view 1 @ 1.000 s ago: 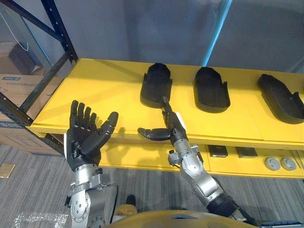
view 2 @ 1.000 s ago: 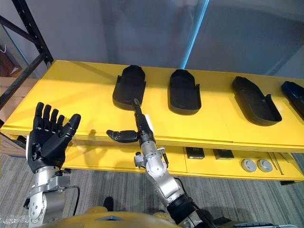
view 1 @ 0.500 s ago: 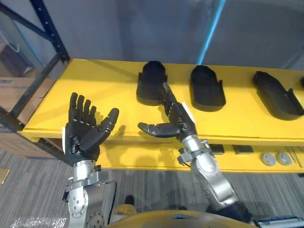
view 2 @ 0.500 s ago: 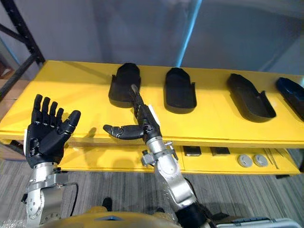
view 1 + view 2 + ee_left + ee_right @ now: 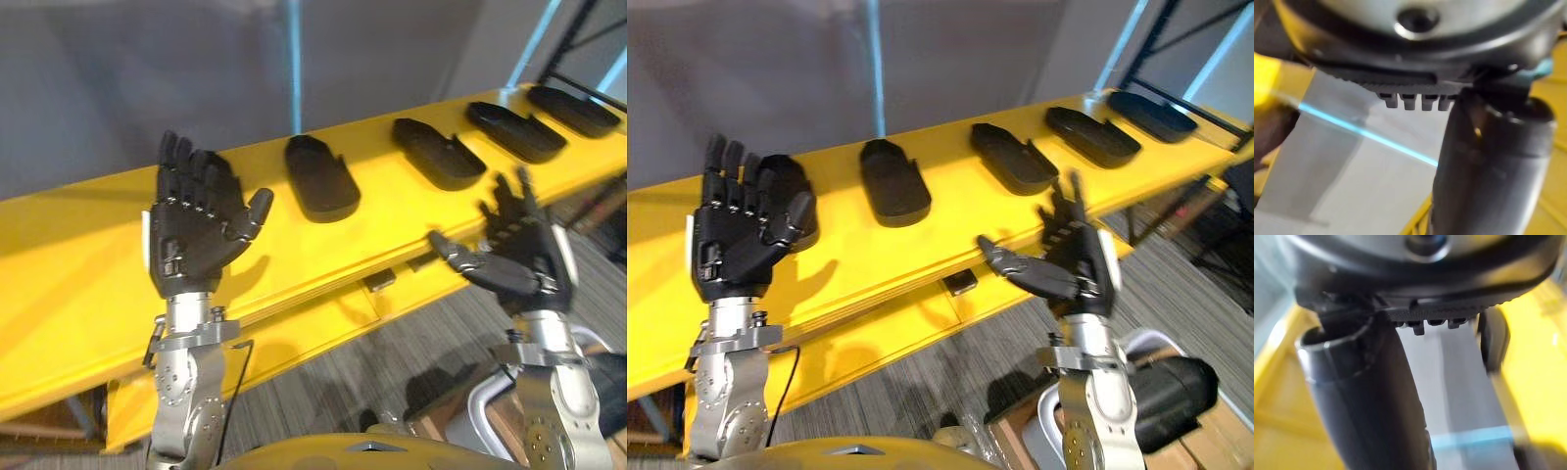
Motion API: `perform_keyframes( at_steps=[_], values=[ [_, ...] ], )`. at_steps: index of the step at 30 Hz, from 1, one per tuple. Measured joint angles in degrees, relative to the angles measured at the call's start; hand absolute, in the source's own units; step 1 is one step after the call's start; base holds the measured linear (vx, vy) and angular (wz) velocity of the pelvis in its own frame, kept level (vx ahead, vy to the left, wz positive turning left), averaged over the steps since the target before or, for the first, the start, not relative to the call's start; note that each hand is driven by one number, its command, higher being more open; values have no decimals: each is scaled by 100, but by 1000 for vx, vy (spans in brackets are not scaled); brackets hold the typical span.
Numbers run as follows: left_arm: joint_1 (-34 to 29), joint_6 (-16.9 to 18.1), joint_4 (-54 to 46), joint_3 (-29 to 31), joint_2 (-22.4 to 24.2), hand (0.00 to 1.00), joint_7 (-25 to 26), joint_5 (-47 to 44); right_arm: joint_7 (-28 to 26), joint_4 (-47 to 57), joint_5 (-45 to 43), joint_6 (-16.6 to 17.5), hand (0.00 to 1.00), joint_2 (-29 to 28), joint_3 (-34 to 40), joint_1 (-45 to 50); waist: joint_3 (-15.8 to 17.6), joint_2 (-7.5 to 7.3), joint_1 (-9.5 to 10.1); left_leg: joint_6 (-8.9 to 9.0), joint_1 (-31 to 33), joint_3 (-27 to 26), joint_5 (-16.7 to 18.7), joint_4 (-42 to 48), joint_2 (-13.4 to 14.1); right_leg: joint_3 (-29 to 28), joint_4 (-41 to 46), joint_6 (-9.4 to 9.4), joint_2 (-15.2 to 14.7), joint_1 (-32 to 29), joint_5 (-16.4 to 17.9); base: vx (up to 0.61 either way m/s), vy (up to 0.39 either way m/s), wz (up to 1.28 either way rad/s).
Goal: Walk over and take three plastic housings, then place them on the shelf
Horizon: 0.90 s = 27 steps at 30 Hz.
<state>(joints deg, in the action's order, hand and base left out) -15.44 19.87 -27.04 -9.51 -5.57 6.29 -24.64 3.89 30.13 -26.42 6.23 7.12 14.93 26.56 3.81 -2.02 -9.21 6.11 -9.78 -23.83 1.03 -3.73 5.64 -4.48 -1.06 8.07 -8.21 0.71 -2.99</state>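
Silver-grey arms (image 5: 191, 392); black left hand (image 5: 196, 235), right hand (image 5: 519, 264).

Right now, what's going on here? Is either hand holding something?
No, neither hand holds anything. The robot stands at the long yellow shelf, where black plastic housings lie in a row along the top. The left hand is raised in front of the shelf with its fingers straight and spread. The right hand is open too, held off the shelf's front edge above the floor. Neither hand touches a housing.
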Motion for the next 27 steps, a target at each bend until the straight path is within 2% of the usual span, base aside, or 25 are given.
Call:
perform_keyframes(
  at_steps=[2,6,8,10,11,12,13,15,16,17,18,19,21,22,23,24,25,26,27],
  values=[
    [39,-8,27,-485,4,100,186,71,637,-14,987,-2,100,-390,268,568,-19,91,-274,63,-109,-347,158,105,102,-331,-9,22,98,-40,-24,55,-17,-79],
    [389,-148,356,-1239,15,100,490,86,1048,-15,1258,12,100,-827,225,1298,-17,179,-630,175,-350,-781,428,317,272,-704,-6,25,247,52,-24,30,-14,-57],
    [475,-298,403,-1452,51,100,660,303,1139,-15,1249,42,100,-934,-58,1360,-13,187,-674,193,-354,-821,556,506,315,-837,9,27,347,25,-22,-6,-43,-41],
    [455,-479,385,-1488,130,100,927,558,1136,-15,1251,42,100,-887,-539,1207,-6,238,-467,76,-152,-64,911,1016,281,-1116,170,21,484,-190,-19,-44,-48,-85],
    [377,-542,288,-1404,146,100,1160,661,1102,-67,1251,41,100,-731,-1003,891,10,370,-185,-49,67,934,1267,1406,287,-1488,237,-7,669,-344,-17,-95,1,-147],
    [285,-640,103,-1231,124,100,1343,683,1049,-227,1250,25,100,-487,-1472,420,144,418,9,-121,237,1805,1610,1798,229,-1738,285,-6,786,-439,-21,-108,47,-146],
    [196,-650,-3,-1141,119,100,1359,679,1054,-312,1251,-5,100,-361,-1657,187,185,470,109,-126,283,2125,1770,1935,168,-1848,352,-6,843,-503,-27,-151,101,-107],
    [-270,-635,-455,-848,110,100,1186,666,1201,-456,1234,-227,100,-214,-2149,-147,216,485,460,-326,384,2506,2094,2341,-148,-2063,588,26,847,-675,-44,-172,188,-58],
    [-390,-599,-576,-754,117,100,1101,641,1268,-455,1193,-241,100,-240,-2247,-134,221,470,553,-341,420,2521,2132,2452,-191,-2109,624,88,843,-733,-83,-272,325,-143],
    [-809,-205,-956,-118,177,100,1146,833,1059,-452,575,-135,100,-561,-2550,251,464,311,869,-392,493,1964,2243,2919,-168,-1509,540,-147,890,-906,-672,-269,222,-181],
    [-789,-185,-934,3,202,100,1351,1005,812,-472,407,-82,100,-555,-2451,241,614,237,917,-473,423,1623,2211,2862,-125,-963,489,-478,720,-906,-531,-309,188,-214],
    [-829,-185,-921,91,212,100,1476,1004,637,-473,314,-17,100,-526,-2391,209,692,196,918,-502,391,1399,2194,2860,-64,-477,1013,-611,596,-1143,-362,-160,16,-107],
    [-994,-186,-918,265,239,100,1528,1005,503,-511,307,123,100,-425,-2373,107,686,204,915,-527,366,1126,2179,2891,57,-158,1781,-521,475,-1269,-49,-135,-27,-72],
    [-1022,-188,-923,377,234,100,1517,985,507,-641,309,233,100,-379,-2424,-77,684,208,920,-528,404,1052,2174,2957,140,117,2252,-576,325,-1282,170,-134,-103,-58],
    [-1013,-200,-934,586,259,100,1505,939,578,-1044,310,330,100,-297,-2505,-574,679,226,940,-518,475,942,2169,3086,312,499,2969,-772,86,-1358,591,-56,-146,-45],
    [-932,-352,-934,785,288,100,1567,994,897,-1471,312,326,100,-210,-2640,-1145,692,260,989,-482,541,884,2150,3186,489,779,3708,-1061,-246,-1383,837,-21,-154,-40],
    [-894,-427,-924,881,297,100,1616,1051,1015,-1654,314,322,100,-204,-2723,-1361,701,274,1036,-452,554,876,2133,3219,559,822,3977,-1132,-424,-1360,883,0,-207,-38],
    [-900,-512,-904,1046,342,100,1682,1191,1154,-1917,322,283,100,-224,-2872,-1635,703,303,1096,-401,610,876,2107,3284,731,831,4270,-1137,-719,-1274,887,-3,-210,-26],
    [-910,-517,-898,1113,353,100,1706,1187,1205,-1988,357,225,100,-261,-2962,-1709,698,301,1133,-321,688,903,2071,3328,845,749,4268,-1112,-879,-1195,864,11,-311,-25]
  ],
)
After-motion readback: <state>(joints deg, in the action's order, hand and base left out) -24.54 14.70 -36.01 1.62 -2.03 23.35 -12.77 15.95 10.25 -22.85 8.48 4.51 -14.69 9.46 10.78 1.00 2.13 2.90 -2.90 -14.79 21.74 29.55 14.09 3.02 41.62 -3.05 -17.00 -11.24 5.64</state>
